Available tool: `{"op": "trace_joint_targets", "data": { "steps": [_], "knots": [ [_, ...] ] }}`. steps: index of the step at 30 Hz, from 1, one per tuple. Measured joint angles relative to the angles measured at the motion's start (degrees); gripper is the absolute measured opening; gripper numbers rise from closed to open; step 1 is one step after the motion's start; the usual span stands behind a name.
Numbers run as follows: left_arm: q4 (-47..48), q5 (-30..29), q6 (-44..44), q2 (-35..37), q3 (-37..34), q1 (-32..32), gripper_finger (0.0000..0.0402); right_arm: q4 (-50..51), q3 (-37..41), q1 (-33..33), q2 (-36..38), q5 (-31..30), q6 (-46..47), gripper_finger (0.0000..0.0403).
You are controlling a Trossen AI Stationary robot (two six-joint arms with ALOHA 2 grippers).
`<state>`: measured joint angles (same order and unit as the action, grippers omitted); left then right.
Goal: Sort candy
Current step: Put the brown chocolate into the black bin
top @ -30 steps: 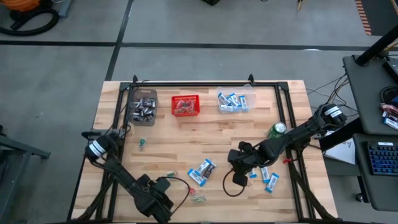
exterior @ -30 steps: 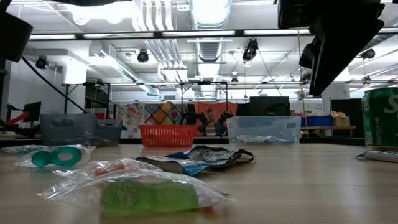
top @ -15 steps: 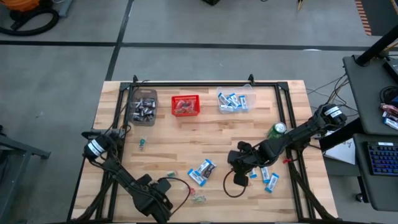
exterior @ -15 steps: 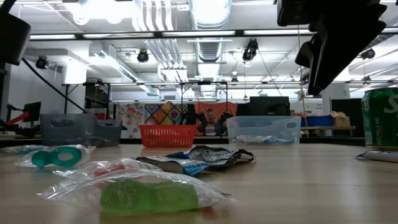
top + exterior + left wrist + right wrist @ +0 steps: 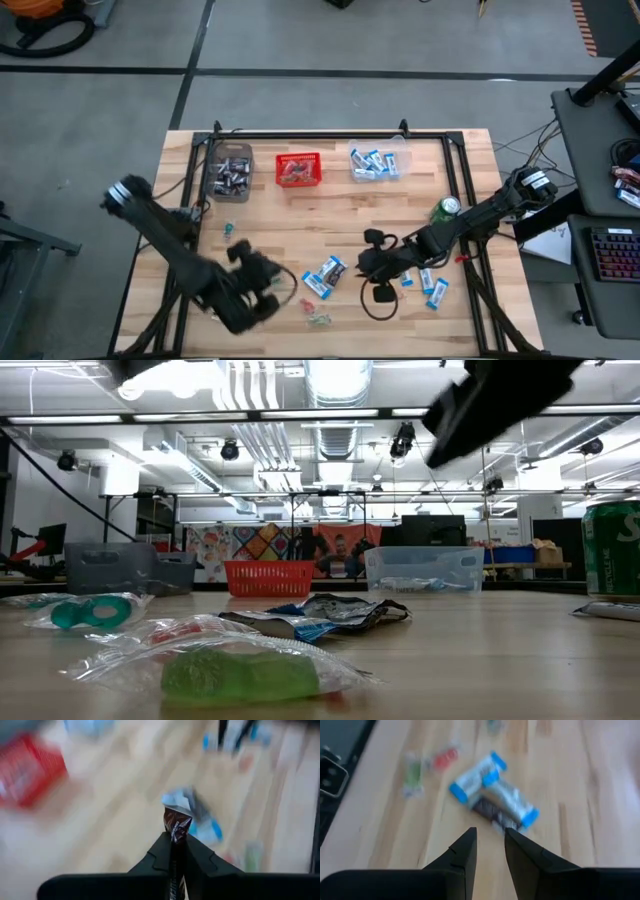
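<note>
Pale matt wooden table, glossy crinkled candy wrappers, red mesh basket probably plastic.

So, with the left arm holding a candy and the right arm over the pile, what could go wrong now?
1. The left gripper pinches the dark brown mini bar around its middle, but it may still slip out in transit.
2. The right gripper has its fingers slightly apart above the blue-and-white packets, which touch a dark bar; it may pick up two kinds together.
3. The green can stands close beside the right arm and could be knocked over.
</note>
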<state>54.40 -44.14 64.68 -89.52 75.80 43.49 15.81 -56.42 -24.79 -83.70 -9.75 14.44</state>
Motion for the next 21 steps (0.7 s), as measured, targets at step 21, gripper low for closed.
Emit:
{"op": "trace_joint_targets", "data": {
  "steps": [21],
  "knots": [
    [-28.09,9.16,-28.96,39.28,-39.20,-50.07,0.0000,-16.74,4.34,12.94,0.00,-0.77,-15.36,0.0073]
  ]
}}
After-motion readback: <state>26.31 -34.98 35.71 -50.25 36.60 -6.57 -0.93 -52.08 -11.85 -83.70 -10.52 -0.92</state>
